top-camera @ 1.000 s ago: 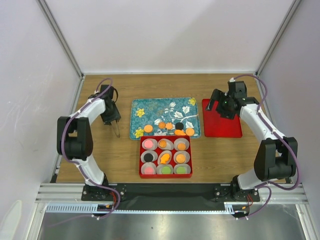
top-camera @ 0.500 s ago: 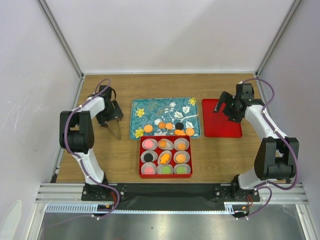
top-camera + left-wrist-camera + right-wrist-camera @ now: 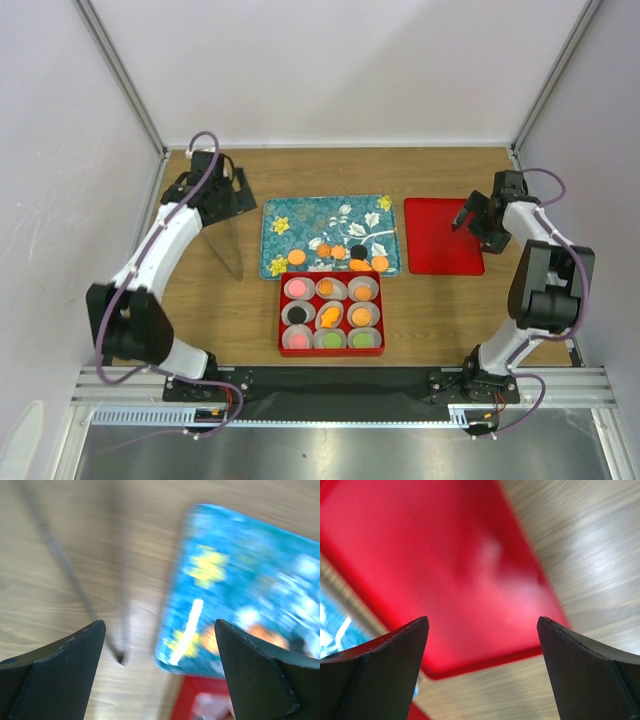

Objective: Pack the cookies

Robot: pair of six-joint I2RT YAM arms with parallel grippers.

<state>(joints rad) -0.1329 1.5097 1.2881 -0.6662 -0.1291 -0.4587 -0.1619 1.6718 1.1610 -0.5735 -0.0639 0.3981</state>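
Left claw (image 3: 232,192) hangs w/ jaws wide apart, nothing between them, over the wooden surface (image 3: 200,310) just left of the teal flowered tray (image 3: 300,220). Near it on the surface lies a thin grey V, prob. metal tongs (image 3: 237,263); left wrist view is too blurred to confirm. Right claw (image 3: 470,214) is also spread and empty, over the right part of the flat red lid (image 3: 435,245). Cookies (image 3: 338,255): a handful loose along the tray's near edge, mostly orange + one black. The rest sit in paper cups (image 3: 374,289) in the red 3x3 box (image 3: 282,315), which touches the tray's near side
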